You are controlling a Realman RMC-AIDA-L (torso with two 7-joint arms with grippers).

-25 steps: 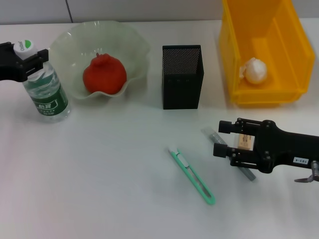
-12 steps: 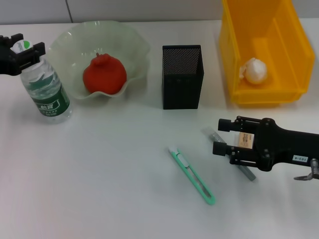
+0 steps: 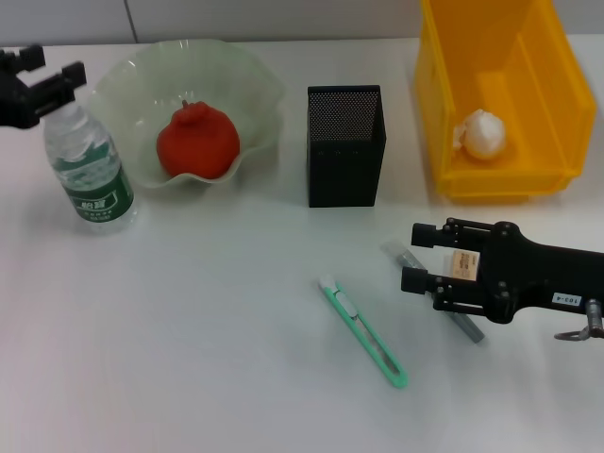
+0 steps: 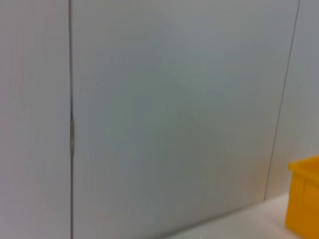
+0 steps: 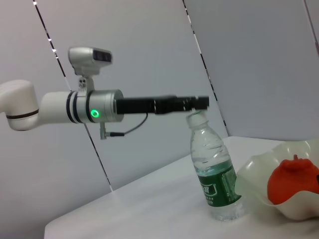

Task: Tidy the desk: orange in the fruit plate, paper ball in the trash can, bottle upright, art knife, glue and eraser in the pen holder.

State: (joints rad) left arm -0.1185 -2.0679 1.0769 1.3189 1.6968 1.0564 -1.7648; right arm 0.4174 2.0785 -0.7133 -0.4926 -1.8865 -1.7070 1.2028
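Now the bottle (image 3: 87, 173) stands upright on the desk (image 3: 189, 359), just beside the fruit plate (image 3: 255, 80), where the orange (image 3: 196, 142) already lies. The left gripper (image 3: 45, 83) is just above the bottle's cap with its fingers spread, so it grips nothing. The paper ball (image 3: 481, 132) is inside the trash can (image 3: 557, 85).

The right gripper (image 3: 427, 257) hangs low over the desk, jaws apart, above the eraser (image 3: 463, 266); the glue (image 3: 415, 260) lies under it and partly hidden. The art knife (image 3: 363, 330) lies apart, in front of the pen holder (image 3: 344, 146).

I judge the step in hand is to draw the left gripper away from the bottle. To take the eraser well later, the fingers should go down evenly on both sides of the small block, and close only on it, not on the glue stick below. A slow, straight lift seems safest, because the block is small and can slip or turn.
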